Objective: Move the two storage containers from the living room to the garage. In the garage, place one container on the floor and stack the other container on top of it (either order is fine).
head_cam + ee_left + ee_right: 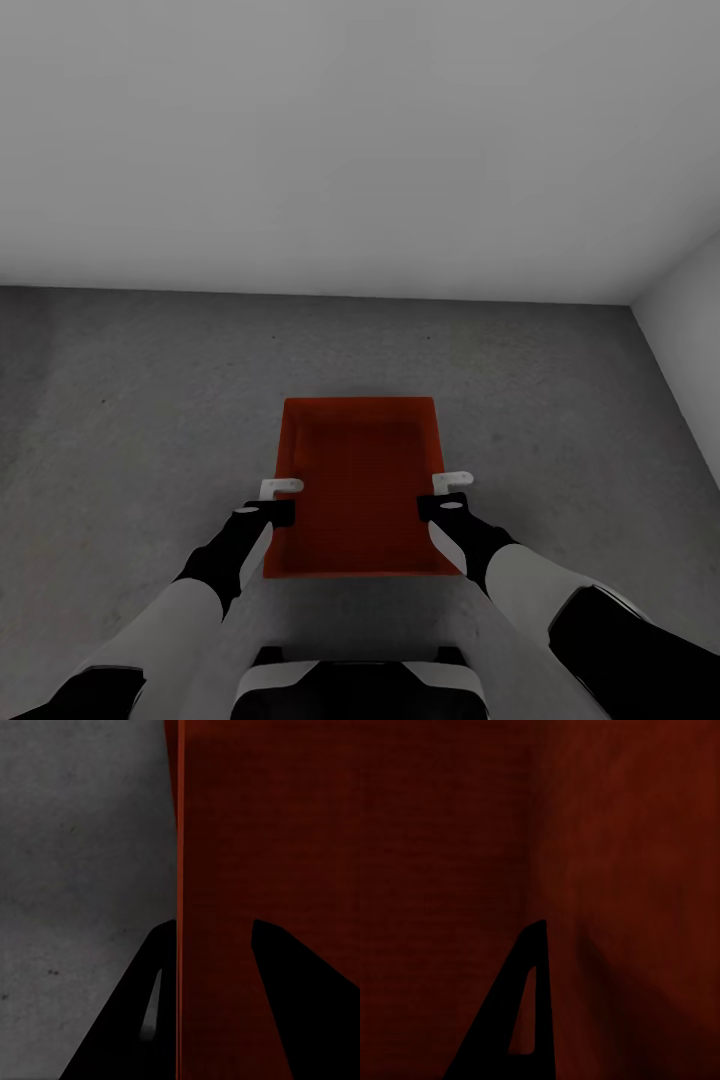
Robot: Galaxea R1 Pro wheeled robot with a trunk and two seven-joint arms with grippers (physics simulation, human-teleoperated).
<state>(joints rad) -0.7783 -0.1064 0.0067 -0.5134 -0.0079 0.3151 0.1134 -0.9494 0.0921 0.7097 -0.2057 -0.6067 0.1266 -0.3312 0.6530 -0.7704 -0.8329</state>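
One orange-red storage container [360, 480] sits low over the dark grey garage floor [130, 420], open side up; I cannot tell if it rests on the floor. My left gripper [282, 492] straddles its left wall. In the left wrist view that gripper [214, 922] has one finger against the outside of the container wall [255, 832], and the other finger stands apart inside, so it is open. My right gripper [450, 488] is at the right wall. The right wrist view shows a single black finger [529, 997] against the container's red surface [450, 832]; its other finger is hidden.
A plain white-grey wall [360, 140] runs across the back, and a side wall [690, 330] closes the right. Bare concrete lies on the left, right and far sides of the container.
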